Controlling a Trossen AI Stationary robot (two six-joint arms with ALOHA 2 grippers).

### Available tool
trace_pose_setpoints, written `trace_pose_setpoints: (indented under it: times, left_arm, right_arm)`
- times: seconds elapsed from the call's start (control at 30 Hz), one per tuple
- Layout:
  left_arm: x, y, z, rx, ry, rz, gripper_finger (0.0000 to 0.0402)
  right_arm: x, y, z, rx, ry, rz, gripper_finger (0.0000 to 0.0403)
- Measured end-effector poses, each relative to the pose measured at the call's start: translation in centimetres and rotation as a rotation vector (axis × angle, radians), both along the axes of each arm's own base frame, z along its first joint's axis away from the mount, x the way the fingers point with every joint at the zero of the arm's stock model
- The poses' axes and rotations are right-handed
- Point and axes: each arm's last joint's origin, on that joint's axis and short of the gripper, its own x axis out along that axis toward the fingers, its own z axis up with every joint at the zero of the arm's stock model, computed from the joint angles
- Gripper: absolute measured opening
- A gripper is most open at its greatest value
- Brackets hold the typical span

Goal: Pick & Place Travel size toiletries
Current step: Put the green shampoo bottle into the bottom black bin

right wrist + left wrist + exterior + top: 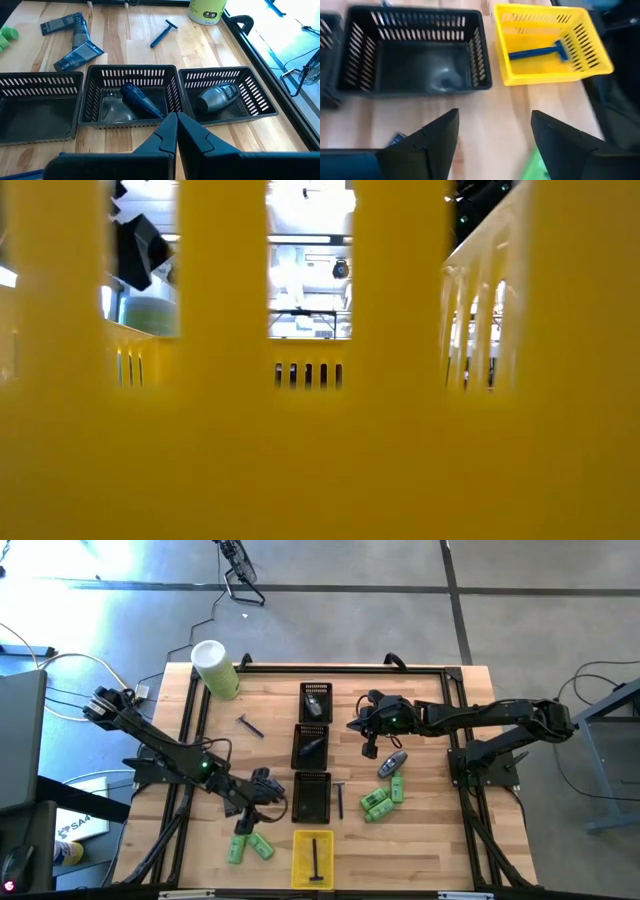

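Note:
My left gripper (250, 812) (492, 145) stands open over bare wood, short of the empty near black tray (415, 50); nothing is between its fingers. A green bottle (536, 167) shows beside one finger, and two green bottles (248, 846) lie near it. Grey-blue tubes (75, 42) lie on the wood to the left of the trays. My right gripper (356, 726) (175, 127) is shut and empty, right of the tray row. More green bottles (382, 798) and a grey oval piece (391, 762) lie on the right. A blue razor (540, 51) lies in the yellow tray (600, 65).
Three black trays run down the middle: the far one (260, 107) holds a grey oval bottle (217, 97), the middle one (95, 95) a dark tube (142, 100). A big pale-green cylinder (215, 668) stands far left. Loose razors (250, 726) (340, 800) lie on the wood. The yellow tray (320, 430) fills the low view.

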Motion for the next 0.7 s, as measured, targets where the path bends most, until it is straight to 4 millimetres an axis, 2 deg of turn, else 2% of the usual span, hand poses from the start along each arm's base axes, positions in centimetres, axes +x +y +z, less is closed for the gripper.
trace_pose_setpoints:
  times: [0.3,0.7]
  left_arm:
    - [-0.08,-0.01,-0.08,-0.364,0.161,0.331,0.0253]
    - [-0.08,0.0,-0.08,-0.379,0.166,0.349,0.0253]
  right_arm:
    - [0.0,0.0,-0.01,-0.027,0.007,0.016,0.0003]
    - [0.01,0.01,-0.01,-0.051,0.012,0.031,0.0004]
